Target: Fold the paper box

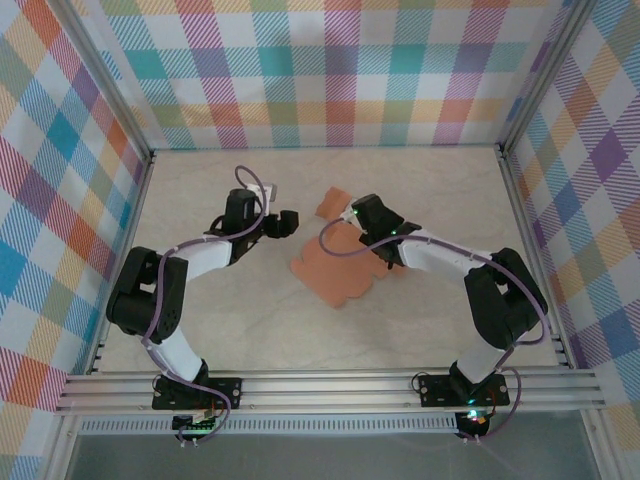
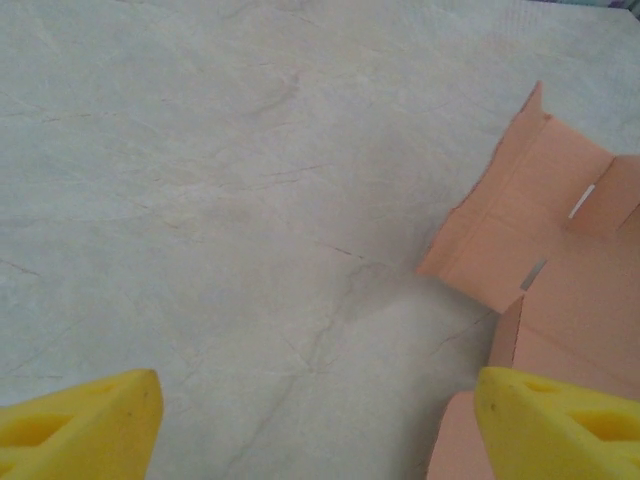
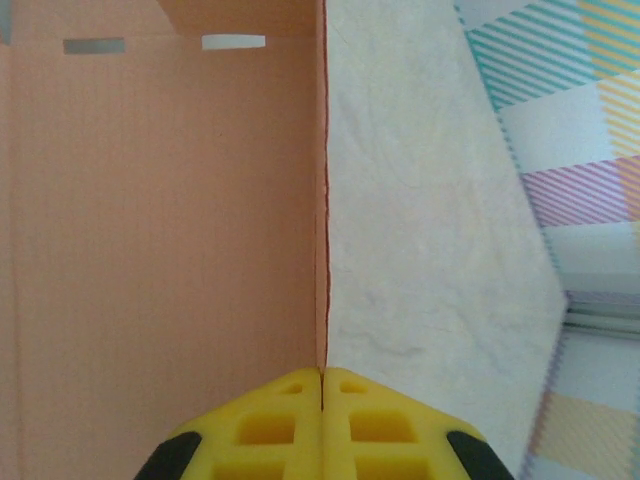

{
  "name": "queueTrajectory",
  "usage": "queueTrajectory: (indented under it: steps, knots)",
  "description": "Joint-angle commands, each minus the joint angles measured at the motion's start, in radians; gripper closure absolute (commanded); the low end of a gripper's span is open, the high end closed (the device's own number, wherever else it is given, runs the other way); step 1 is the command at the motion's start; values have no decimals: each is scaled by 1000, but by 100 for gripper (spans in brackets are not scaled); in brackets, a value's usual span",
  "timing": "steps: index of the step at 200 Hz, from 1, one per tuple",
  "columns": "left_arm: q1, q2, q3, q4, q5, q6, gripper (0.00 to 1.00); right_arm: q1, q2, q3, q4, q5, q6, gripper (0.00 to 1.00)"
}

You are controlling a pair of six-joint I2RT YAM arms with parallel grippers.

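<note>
The paper box [image 1: 335, 272] is a salmon-orange die-cut sheet lying mostly flat at the table's middle, with one flap [image 1: 330, 203] sticking out at the back. My right gripper [image 1: 360, 213] is over the sheet's far right part. In the right wrist view its yellow jaws [image 3: 322, 375] are pressed together on the thin edge of a raised panel of the paper box [image 3: 160, 220]. My left gripper [image 1: 286, 222] hovers just left of the sheet, open, with bare table between its fingers [image 2: 100, 425]. The paper box's slotted flaps [image 2: 560, 250] lie by its right finger.
The marble-look table [image 1: 250, 320] is closed in by plaid walls [image 1: 330, 70] at the back and both sides. An aluminium rail [image 1: 330, 385] runs along the near edge by the arm bases. Bare tabletop lies left and in front of the sheet.
</note>
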Motion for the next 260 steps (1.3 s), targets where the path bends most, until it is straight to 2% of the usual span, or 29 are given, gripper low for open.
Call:
queueTrajectory:
  steps: [1, 46, 77, 123, 159, 211, 260]
  knots:
    - [35, -53, -35, 31, -7, -19, 10, 26, -13, -26, 140, 135, -135, 100]
    - [62, -95, -69, 31, -27, -18, 0, 107, 3, -121, 358, 185, -284, 100]
    - [65, -112, -76, 12, -38, -15, 0, 149, 16, -180, 464, 197, -347, 100]
    - [66, -102, -71, 6, -31, -31, 0, 191, 58, -293, 816, 233, -551, 100]
    - [68, -105, -78, 5, -42, -34, 0, 218, 108, -337, 1026, 260, -667, 100]
    - [86, -57, -21, -68, -33, -74, 0, 257, 196, -355, 1230, 262, -815, 100]
    - [142, -5, 35, -111, 4, -130, 0, 273, 249, -370, 1257, 266, -844, 100]
